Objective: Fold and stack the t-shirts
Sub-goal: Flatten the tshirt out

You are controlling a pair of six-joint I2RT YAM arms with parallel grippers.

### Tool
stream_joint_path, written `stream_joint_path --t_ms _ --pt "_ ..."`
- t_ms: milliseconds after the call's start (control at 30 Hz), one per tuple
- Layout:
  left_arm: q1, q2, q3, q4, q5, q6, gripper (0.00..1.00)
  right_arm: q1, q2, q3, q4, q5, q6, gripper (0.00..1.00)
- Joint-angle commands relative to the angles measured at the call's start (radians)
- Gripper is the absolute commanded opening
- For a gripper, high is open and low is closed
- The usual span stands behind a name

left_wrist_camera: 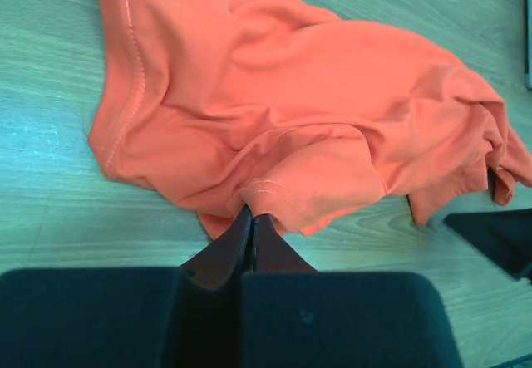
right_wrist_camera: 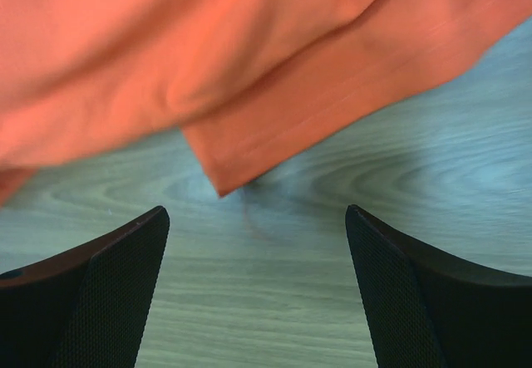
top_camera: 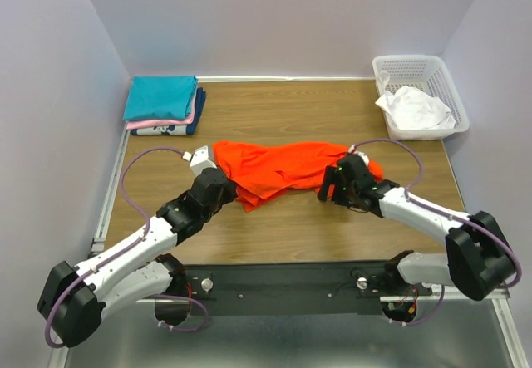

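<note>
With left gripper [left_wrist_camera: 252, 223] pinched shut on a stitched hem of the orange-red t-shirt [top_camera: 287, 169], crumpled at the centre of the table [top_camera: 291, 231], bring right gripper [right_wrist_camera: 256, 212], wide open and empty, onto the hem corner [right_wrist_camera: 221, 184] just ahead at 12 o'clock; bite deep, then spread gently to flatten.

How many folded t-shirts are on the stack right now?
3, all at the back-left of the table: teal t-shirt on top, pink t-shirt under it, navy t-shirt at the bottom. Another could be hidden between the layers.
</note>
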Motion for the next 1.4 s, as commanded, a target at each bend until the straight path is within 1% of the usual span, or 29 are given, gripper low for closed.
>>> stream_joint_path --t_ms 0,67,200,233,300,333,400,433,467,500,533,700,833,900,1067,1200,1233,1300,1367 --pt "-0.002 -0.021 -0.006 -0.021 -0.064 -0.009 0.0 0.097 0.091 0.057 -0.038 0.078 0.003 0.89" --pt "-0.002 -0.023 -0.003 -0.023 -0.069 -0.011 0.0 0.125 0.124 0.074 -0.062 0.128 0.011 0.86" --pt "-0.002 -0.035 0.012 -0.055 -0.104 -0.035 0.0 0.128 0.137 0.087 -0.103 0.237 0.039 0.86" --pt "0.001 -0.042 0.021 -0.084 -0.136 -0.044 0.0 0.128 0.122 0.088 -0.117 0.276 0.055 0.86" --pt "0.001 -0.071 0.035 -0.127 -0.18 -0.078 0.0 0.126 0.099 0.085 -0.124 0.305 0.068 0.87" --pt "0.003 -0.084 0.047 -0.179 -0.231 -0.122 0.0 0.125 0.089 0.082 -0.13 0.323 0.074 0.87" --pt "0.008 -0.127 0.064 -0.237 -0.28 -0.17 0.0 0.117 0.049 0.077 -0.139 0.349 0.085 0.87" --pt "0.012 -0.144 0.072 -0.266 -0.329 -0.226 0.0 0.113 0.034 0.071 -0.143 0.354 0.086 0.88" --pt "0.015 -0.162 0.084 -0.318 -0.351 -0.245 0.0 0.085 0.02 0.065 -0.15 0.353 0.088 0.88" --pt "0.017 -0.197 0.087 -0.34 -0.369 -0.261 0.0 0.068 -0.012 0.058 -0.15 0.35 0.091 0.88" --pt "0.018 -0.214 0.09 -0.363 -0.397 -0.279 0.0 0.026 -0.024 0.042 -0.151 0.343 0.092 0.89" --pt "0.023 -0.294 0.072 -0.389 -0.414 -0.301 0.0 -0.09 -0.076 0.016 -0.151 0.3 0.095 0.89" --pt "0.026 -0.294 0.071 -0.428 -0.428 -0.322 0.0 -0.162 -0.069 0.016 -0.15 0.288 0.097 0.89" --pt "0.024 -0.291 0.069 -0.428 -0.429 -0.322 0.0 -0.179 -0.055 0.022 -0.147 0.282 0.103 0.88" --pt "0.027 -0.283 0.066 -0.418 -0.434 -0.314 0.0 -0.191 -0.024 0.015 -0.119 0.216 0.106 0.83" --pt "0.027 -0.285 0.061 -0.42 -0.435 -0.314 0.0 -0.196 0.023 -0.008 -0.094 0.204 0.114 0.81" --pt "0.027 -0.288 0.06 -0.415 -0.435 -0.314 0.0 -0.196 0.031 -0.012 -0.069 0.183 0.114 0.77" --pt "0.027 -0.288 0.055 -0.409 -0.434 -0.314 0.0 -0.196 0.052 -0.015 -0.042 0.161 0.117 0.73" --pt "0.029 -0.288 0.057 -0.409 -0.434 -0.314 0.0 -0.196 0.094 -0.013 -0.002 0.13 0.114 0.64"
